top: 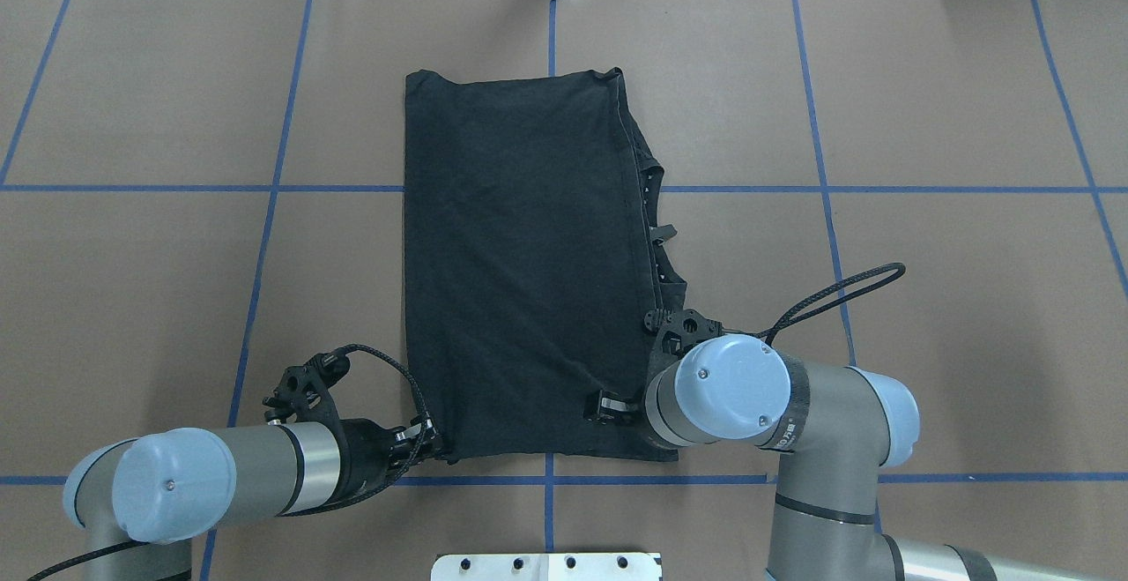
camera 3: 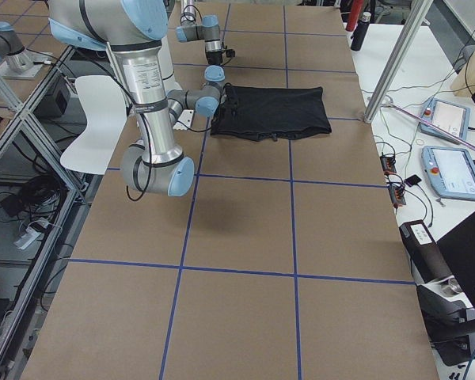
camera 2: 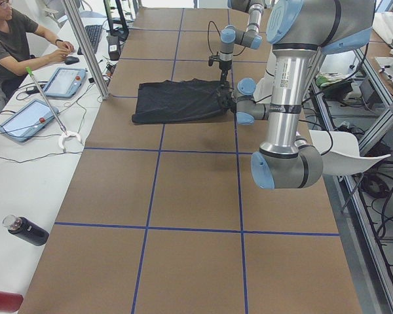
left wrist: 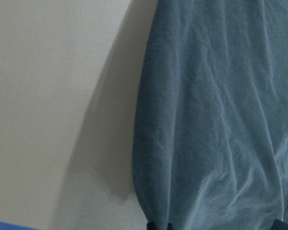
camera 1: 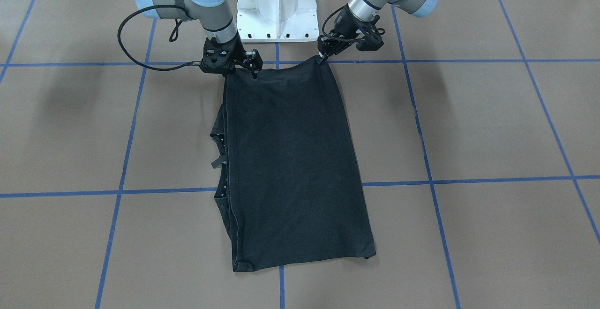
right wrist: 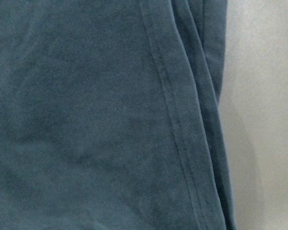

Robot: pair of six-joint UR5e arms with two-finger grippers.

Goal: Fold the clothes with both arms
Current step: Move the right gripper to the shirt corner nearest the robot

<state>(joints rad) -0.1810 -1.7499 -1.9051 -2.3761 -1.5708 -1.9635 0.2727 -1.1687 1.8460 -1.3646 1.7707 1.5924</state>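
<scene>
Item: black T-shirt [camera 1: 290, 159], flat on the desk [camera 1: 468, 126], directly in front of the white pedestal [camera 1: 276, 13].

Condition: folded lengthwise into a long strip, graphic hidden, layered edges showing along one long side. I judge the crosswise folds remain.

Left pincer [camera 1: 323, 57]: at one pedestal-side corner of the strip, touching cloth.

Right pincer [camera 1: 254, 71]: over the other pedestal-side corner.

The left is clamped on the cloth and the right is apart.
</scene>
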